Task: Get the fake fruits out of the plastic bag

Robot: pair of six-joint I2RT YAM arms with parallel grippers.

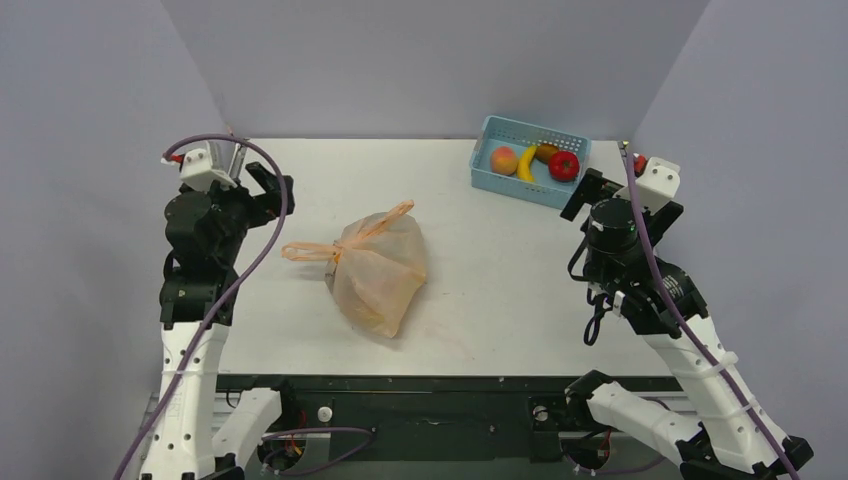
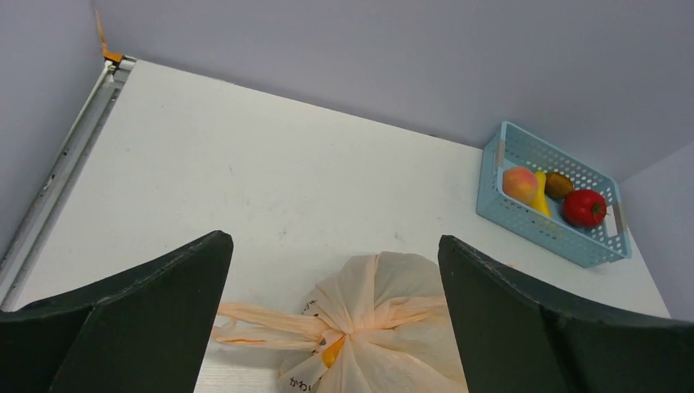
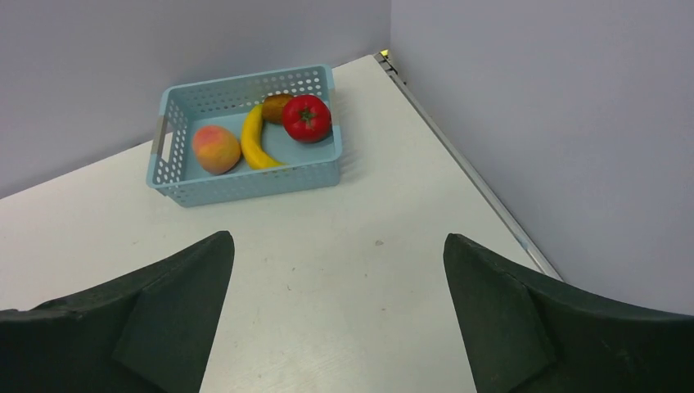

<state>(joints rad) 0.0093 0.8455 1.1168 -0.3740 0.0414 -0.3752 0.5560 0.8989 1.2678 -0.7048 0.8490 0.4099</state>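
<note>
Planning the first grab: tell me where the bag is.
In the top view the bag lies mid-table, left of centre, one handle pointing left, the other toward the back right; the basket is far back right.

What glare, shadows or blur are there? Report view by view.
Top external: even soft light, the plastic bag is sharp, with only a faint shadow under it. Left wrist: the bag is cut off by the bottom edge, no glare. Right wrist: the blue basket is crisp, with a soft shadow to its right.
</note>
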